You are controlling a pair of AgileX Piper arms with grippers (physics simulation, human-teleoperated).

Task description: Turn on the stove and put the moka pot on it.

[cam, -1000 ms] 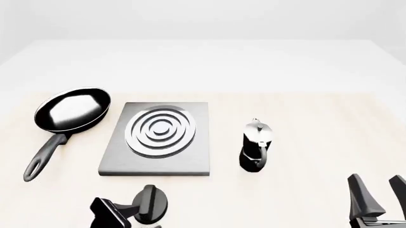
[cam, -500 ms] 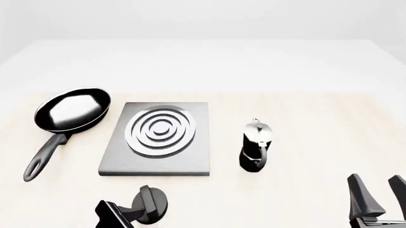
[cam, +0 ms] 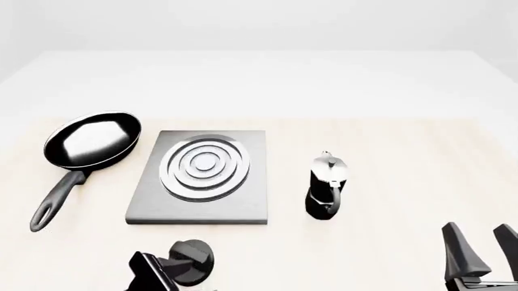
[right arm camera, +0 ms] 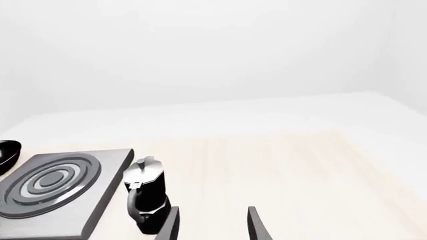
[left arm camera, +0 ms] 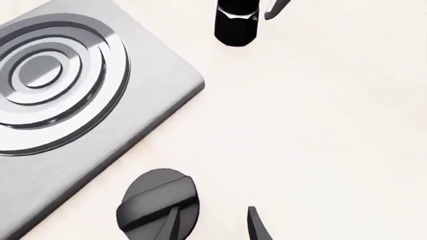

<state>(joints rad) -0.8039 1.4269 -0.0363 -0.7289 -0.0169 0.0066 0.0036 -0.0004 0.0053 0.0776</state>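
Much sits cropped at the picture edges.

The left wrist view cuts off the moka pot (left arm camera: 235,22) above its black base and crops the stove (left arm camera: 73,100). In the front view both pincers run off the lower edge: left pincer (cam: 166,276) partly covers the knob (cam: 193,262); right pincer (cam: 479,254) shows fingertips only.

You're looking at a brushed dark-grey metal stove (cam: 242,200), a pale matt wood-grain table (cam: 404,170) — and a glossy black frying pan (cam: 89,140)
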